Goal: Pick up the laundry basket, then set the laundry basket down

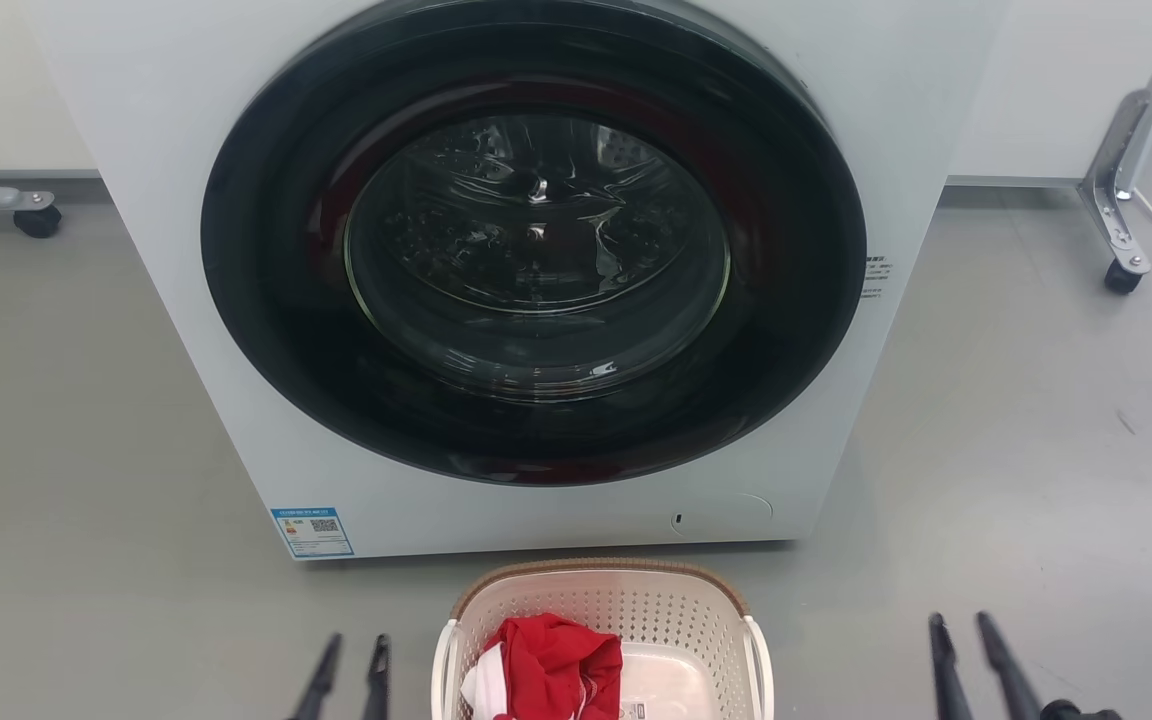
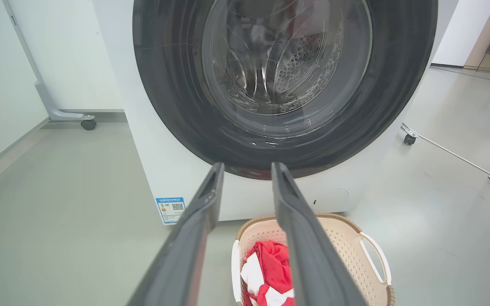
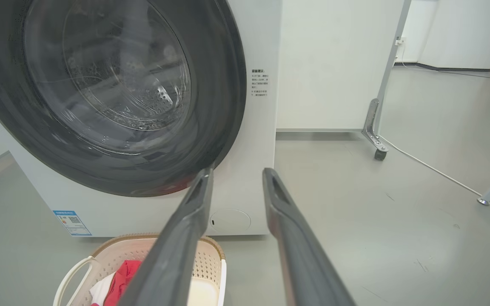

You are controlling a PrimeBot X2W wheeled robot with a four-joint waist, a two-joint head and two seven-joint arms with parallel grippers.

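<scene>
**Item 1. Left gripper (image 1: 359, 640).** Fingers apart, nothing between them, tips pointing forward. Clear of the basket, with bare floor between.

**Item 2. Right gripper (image 1: 958, 620).** Fingers likewise apart and empty. It stood farther out from the basket than the left one did.

**Item 3. Laundry basket (image 1: 596, 567).** It rested on the floor (image 1: 86, 450) between the two grippers: inboard to the right of the left gripper, inboard to the left of the right gripper, and a little ahead of both sets of tips. Upright, cream perforated walls, brown rim. One white loop handle (image 1: 446, 660) faced the left gripper and the other (image 1: 761, 660) faced the right. Not yet grasped.

**Item 4. Red garment (image 1: 556, 660).** It lay inside the basket, heaped toward the left gripper's side, with a white piece at its edge.

**Item 5. Washing machine (image 1: 136, 150).** It stood beyond both grippers, just behind the basket's far rim, with its round dark door (image 1: 536, 250) shut.

**Handling note (judgement).** The step in hand appeared to be the approach. Each gripper probably had to travel inward and down to its own loop handle, the right covering more ground. The closes were best made together, at matching points on the loops. A level lift would suit, since the load sat off-centre toward the left. The lift should go straight up or back toward the robot, as the machine's front left little room ahead.
</scene>
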